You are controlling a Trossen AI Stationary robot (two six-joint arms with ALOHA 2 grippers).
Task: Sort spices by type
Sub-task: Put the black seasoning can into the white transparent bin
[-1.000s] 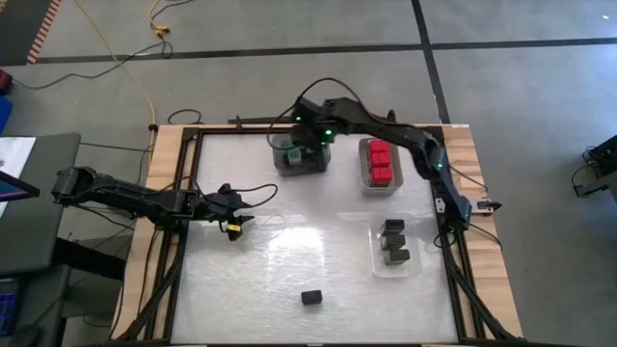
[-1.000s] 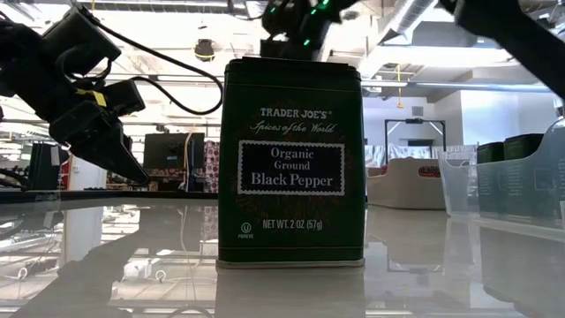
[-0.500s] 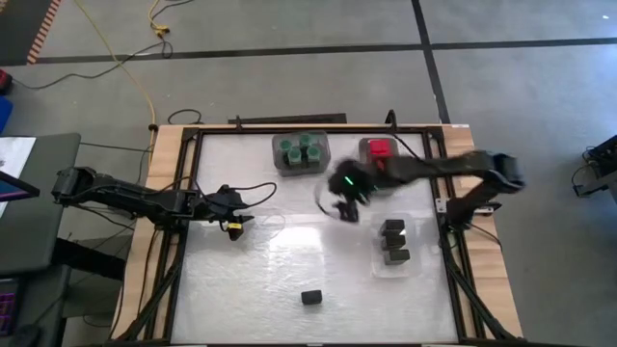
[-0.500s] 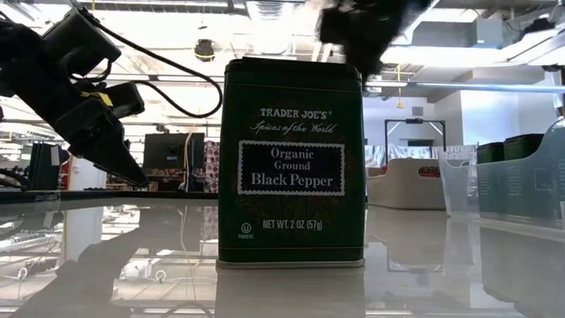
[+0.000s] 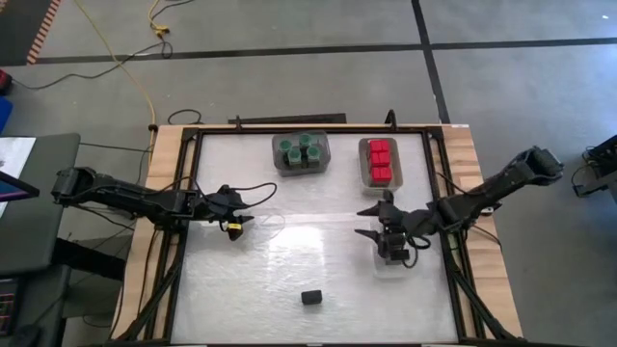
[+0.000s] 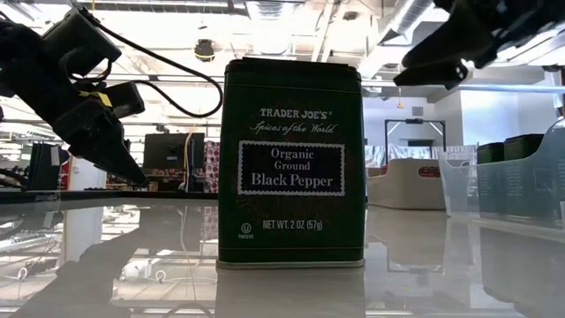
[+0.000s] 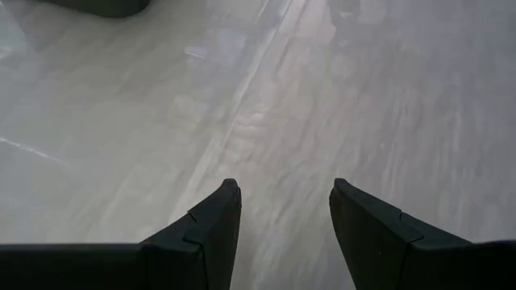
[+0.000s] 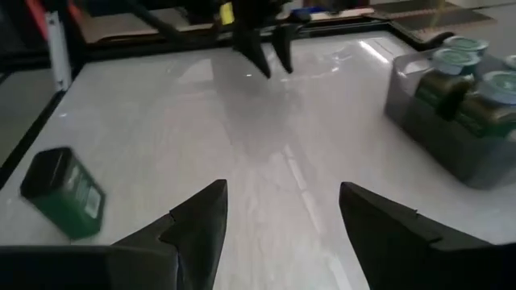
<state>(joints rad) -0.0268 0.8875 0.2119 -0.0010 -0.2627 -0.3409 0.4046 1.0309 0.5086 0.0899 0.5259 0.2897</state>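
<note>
Right gripper point(image 5: 370, 220) spread wide and empty beside the clear tray point(image 5: 377, 266) of dark tins; left gripper point(image 5: 243, 223) also parted, holding nothing.

Left of that tray, near the table's front edge, one boxy dark-green black pepper tin point(image 5: 310, 297) stands alone on the glossy white table point(image 5: 280, 265). Behind the tray, red-topped boxes point(image 5: 380, 160) fill another tray, and round green-lidded jars point(image 5: 301, 148) sit in a grey tub further left.

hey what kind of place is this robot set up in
Probably a robotics lab or workshop in an industrial-style building. The table sits on a bare concrete floor with a yellow cable trailing across it, and the low view shows exposed ceiling ducts behind the black pepper tin.
</note>
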